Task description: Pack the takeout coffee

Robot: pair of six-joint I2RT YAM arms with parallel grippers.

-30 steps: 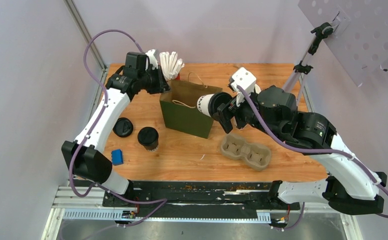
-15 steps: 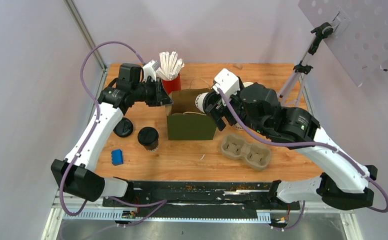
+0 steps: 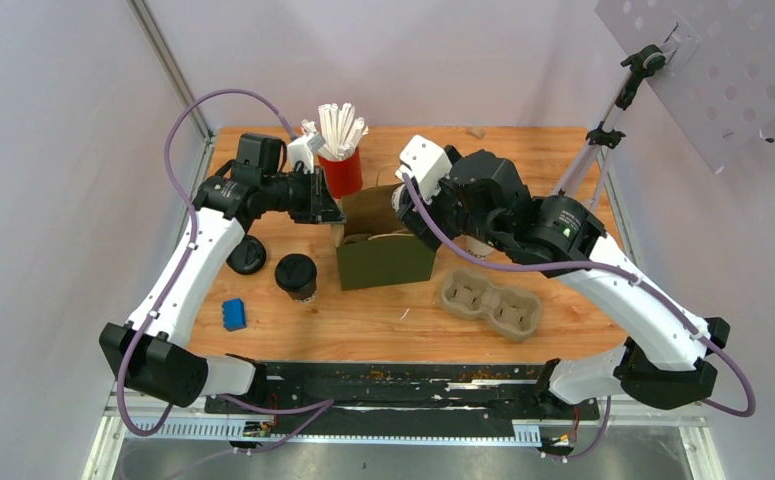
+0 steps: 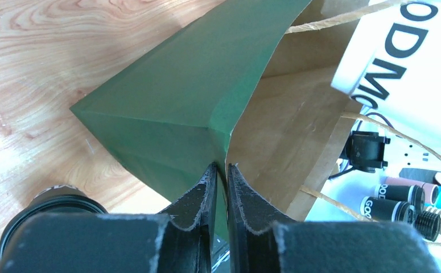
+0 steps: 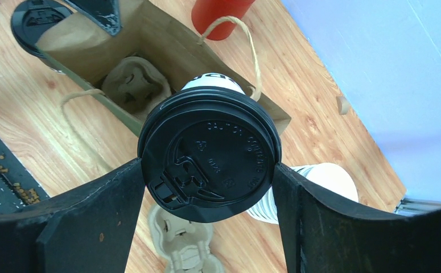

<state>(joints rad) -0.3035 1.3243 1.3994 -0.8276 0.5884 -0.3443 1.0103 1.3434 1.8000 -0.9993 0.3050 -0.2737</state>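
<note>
My right gripper (image 5: 209, 170) is shut on the takeout coffee (image 5: 209, 159), a white cup with a black sip lid, gripped at the sides just under the lid. It hangs above the open mouth of the green paper bag (image 5: 167, 54). The cup's lettered white side shows in the left wrist view (image 4: 406, 62). In the top view my right gripper (image 3: 410, 212) hides most of the cup over the bag (image 3: 388, 262). My left gripper (image 4: 223, 170) is shut on the bag's rim at its left corner (image 3: 331, 212). A cardboard cup carrier (image 5: 135, 85) lies inside the bag.
A second lidded cup (image 3: 296, 275), a loose black lid (image 3: 246, 255) and a blue block (image 3: 233, 313) lie left of the bag. An empty cup carrier (image 3: 491, 302) sits to its right. The red cup of straws (image 3: 341, 170) stands behind it. A stack of white cups (image 5: 326, 182) stands under my right arm.
My right gripper carried the coffee left, from beside the bag to above its mouth. My left gripper pulled the bag's rim, and the bag turned upright and squarer to the table.
</note>
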